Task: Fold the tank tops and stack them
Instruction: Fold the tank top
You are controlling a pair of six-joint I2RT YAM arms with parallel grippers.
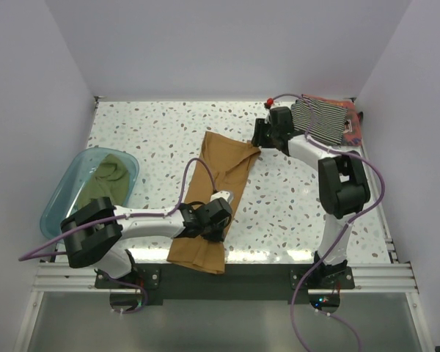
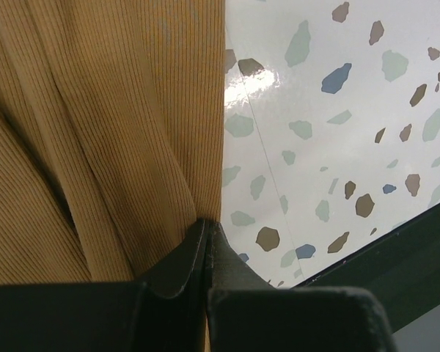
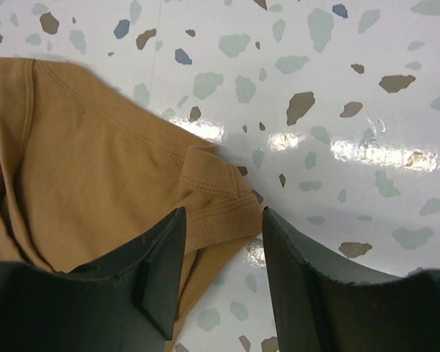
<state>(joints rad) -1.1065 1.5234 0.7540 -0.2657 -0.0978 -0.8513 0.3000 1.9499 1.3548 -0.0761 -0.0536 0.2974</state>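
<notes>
Seen from above, a white speckled table (image 1: 301, 213) holds a tan-brown tank top (image 1: 216, 165). It lies in a long, narrow, rumpled strip down the middle, running from the near edge toward the far centre.

The left gripper (image 1: 224, 199) sits at the right edge of this strip, about a quarter of the way up from its near end. In the left wrist view the left gripper (image 2: 207, 229) has its two dark fingers pressed together. The right-hand edge of the ribbed tan cloth (image 2: 95, 132) runs down into the join between them, so the edge is pinched there. Bare table lies to the right of that edge.

The right gripper (image 1: 258, 141) reaches to the far right corner of the same top. In the right wrist view the right gripper (image 3: 220, 220) has its fingers spread well apart and grips nothing. A folded corner of the tan cloth (image 3: 95, 161), with a stitched hem, lies on the table in the gap between them.

On the left side, a translucent teal tub (image 1: 59, 202) contains an olive green tank top (image 1: 106, 178), bunched up. At the far right corner, a black-and-white striped tank top (image 1: 319, 121) lies flat. A reddish tank top (image 1: 356, 129) shows along its edges, apparently underneath it.
</notes>
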